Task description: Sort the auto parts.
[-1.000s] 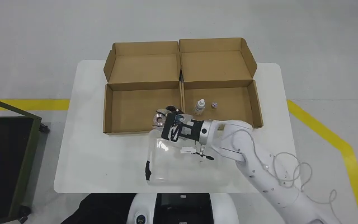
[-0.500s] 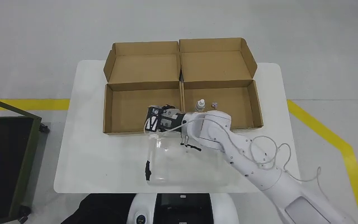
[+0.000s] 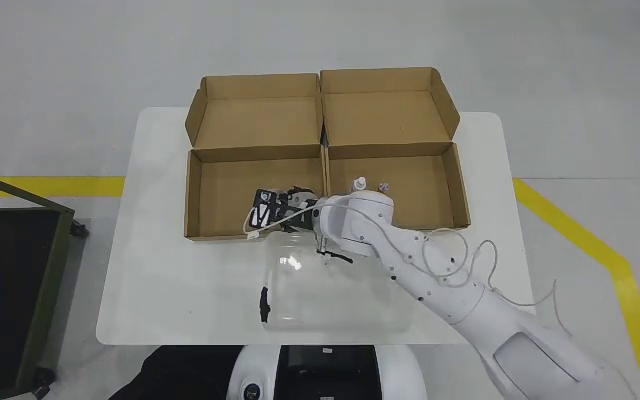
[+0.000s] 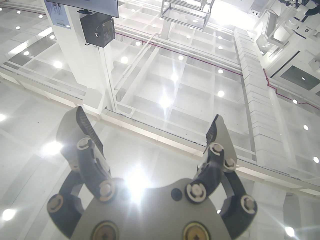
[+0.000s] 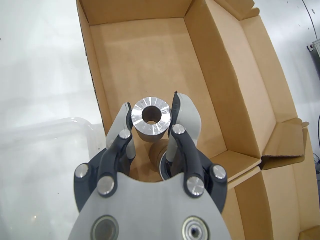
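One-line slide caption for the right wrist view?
Right gripper, jaws shut on a metal bushing, holds it over an open cardboard box.

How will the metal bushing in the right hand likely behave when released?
The metal bushing looks solid and thick-walled, so it is probably stiff and heavy for its size. Its smooth round side, pinched by the right hand, may slip or roll on the box floor.

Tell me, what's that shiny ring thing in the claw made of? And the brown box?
The ring in the right gripper looks like bare metal, maybe steel or aluminium: silvery face with bright streaks. The brown box looks like matte cardboard: folded flaps.
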{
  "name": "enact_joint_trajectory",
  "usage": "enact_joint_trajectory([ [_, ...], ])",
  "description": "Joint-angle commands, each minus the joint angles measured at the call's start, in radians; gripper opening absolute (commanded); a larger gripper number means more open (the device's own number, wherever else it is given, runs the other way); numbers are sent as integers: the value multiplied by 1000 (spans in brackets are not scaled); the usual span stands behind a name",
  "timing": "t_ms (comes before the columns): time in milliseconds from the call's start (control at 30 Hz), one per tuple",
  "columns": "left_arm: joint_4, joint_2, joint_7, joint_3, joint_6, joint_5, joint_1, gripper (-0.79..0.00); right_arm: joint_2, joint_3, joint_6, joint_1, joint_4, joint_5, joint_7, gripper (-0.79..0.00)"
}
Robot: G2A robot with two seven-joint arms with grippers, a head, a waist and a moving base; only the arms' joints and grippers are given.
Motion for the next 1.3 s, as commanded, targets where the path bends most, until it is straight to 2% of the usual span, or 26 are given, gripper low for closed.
enact_joint_trajectory([
  [0, 0, 0, 0, 0, 0, 0, 0, 0, -7, -5, 1, 8, 17, -2, 4, -662],
  [200, 0, 0, 0, 0, 0, 0, 0, 0, -26, -16, -5, 27, 62, -4, 11, -560],
  [767, 0, 0, 0, 0, 0, 0, 0, 0, -63, -19, -31, 48, 121, -20, 11, -502],
  [1067, 0, 0, 0, 0, 0, 0, 0, 0, -43, 58, -42, -1, 12, -25, -9, -456],
  [1267, 0, 0, 0, 0, 0, 0, 0, 0, -3, 159, -80, -105, -154, -36, -19, -434],
])
